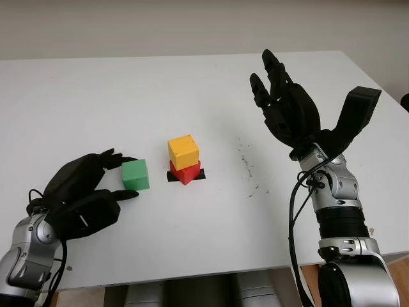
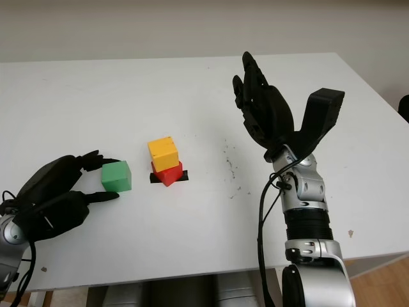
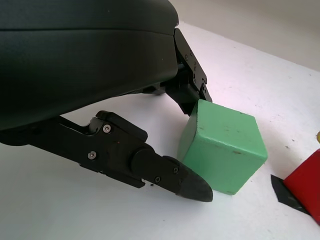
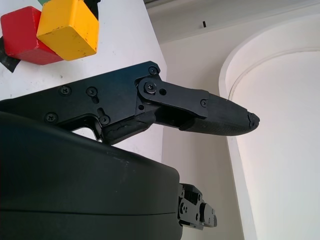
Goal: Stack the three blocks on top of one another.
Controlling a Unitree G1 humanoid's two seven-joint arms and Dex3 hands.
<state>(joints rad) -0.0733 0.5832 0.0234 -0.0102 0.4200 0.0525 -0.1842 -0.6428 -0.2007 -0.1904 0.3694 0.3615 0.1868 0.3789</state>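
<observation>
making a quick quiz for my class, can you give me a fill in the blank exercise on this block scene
1. The yellow wooden cube sits on top of the ____ wooden cube.
2. The left robot hand has its fingers on either side of the ____ wooden cube.
3. The stack stands on a patch of ____ tape on the white table.
4. The right robot hand is raised above the table and is ____.

Missing words: red; green; black; open

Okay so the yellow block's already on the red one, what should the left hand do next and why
Probably close the left hand on the green block and lift it. Its fingers bracket the block on the table, not yet clearly gripping. The yellow block tops the red block; the right hand is open, raised aside.
</observation>
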